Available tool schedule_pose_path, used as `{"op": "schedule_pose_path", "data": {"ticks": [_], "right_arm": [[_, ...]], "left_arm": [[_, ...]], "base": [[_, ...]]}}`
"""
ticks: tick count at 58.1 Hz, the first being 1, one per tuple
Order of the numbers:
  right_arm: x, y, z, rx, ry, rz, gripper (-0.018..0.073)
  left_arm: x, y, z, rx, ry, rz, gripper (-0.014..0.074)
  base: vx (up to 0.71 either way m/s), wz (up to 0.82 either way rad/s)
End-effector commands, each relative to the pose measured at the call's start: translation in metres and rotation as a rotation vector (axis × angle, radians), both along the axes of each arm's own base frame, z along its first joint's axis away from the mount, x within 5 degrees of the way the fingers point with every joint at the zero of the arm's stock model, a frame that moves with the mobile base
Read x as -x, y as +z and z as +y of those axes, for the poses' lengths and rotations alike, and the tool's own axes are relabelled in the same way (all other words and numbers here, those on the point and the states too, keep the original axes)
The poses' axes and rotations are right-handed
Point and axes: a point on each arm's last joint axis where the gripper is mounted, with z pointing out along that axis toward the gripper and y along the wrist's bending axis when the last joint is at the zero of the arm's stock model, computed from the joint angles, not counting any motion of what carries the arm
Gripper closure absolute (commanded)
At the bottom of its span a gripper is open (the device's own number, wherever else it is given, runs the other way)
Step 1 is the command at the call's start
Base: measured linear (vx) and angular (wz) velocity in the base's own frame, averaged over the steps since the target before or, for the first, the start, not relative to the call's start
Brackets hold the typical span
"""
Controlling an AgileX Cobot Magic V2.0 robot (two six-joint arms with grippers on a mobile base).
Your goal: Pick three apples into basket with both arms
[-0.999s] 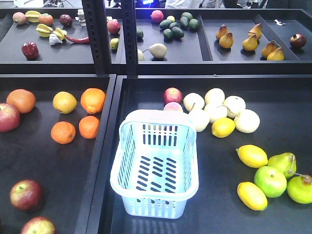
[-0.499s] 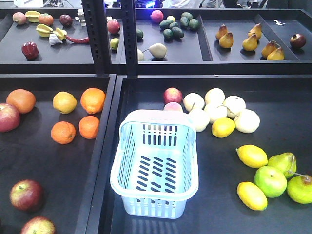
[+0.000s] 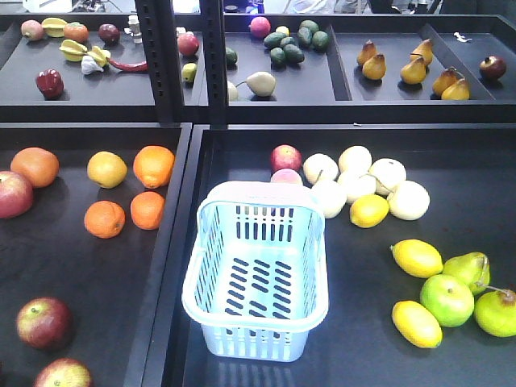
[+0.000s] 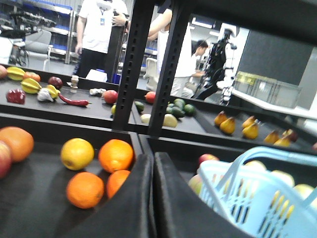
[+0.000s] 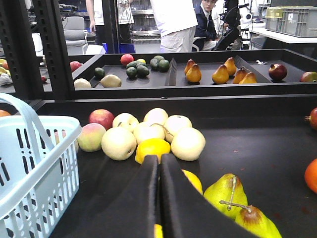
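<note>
Nothing is seen to have moved since the earlier frames. Three apples (image 3: 43, 321) are spread along the left tray (image 3: 89, 282), apart from the basket (image 3: 254, 343) set in the right tray (image 3: 451, 161); the left end effector (image 4: 152, 198) and right end effector (image 5: 159, 198) are each shut

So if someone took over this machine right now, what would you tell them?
Left gripper: shut, empty. Right gripper: shut, empty.
Basket: empty, in the right tray.
Left tray holds back apple, middle apple, front apple; a fourth apple sits behind the basket.
Done: nothing. Left: three apples into the basket.
</note>
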Motion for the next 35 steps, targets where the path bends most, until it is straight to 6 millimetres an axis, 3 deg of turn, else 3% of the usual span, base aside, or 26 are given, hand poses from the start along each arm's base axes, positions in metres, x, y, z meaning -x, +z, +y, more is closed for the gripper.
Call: {"op": "schedule_pose_path", "data": {"ticks": [1,35], "right_arm": [[0.0,0.003,0.0,0.016,0.002,-0.072,0.0564],[0.0,0.003,0.0,0.016,0.002,-0.072,0.0564]], "left_arm": [[0.003,0.016,0.001,0.156,-0.019,-0.101,0.0603],[0.005,0.027,0.007,0.56,-0.031,-0.176,0.0603]], "base": [[0.0,0.0],[0.0,0.0]]}}
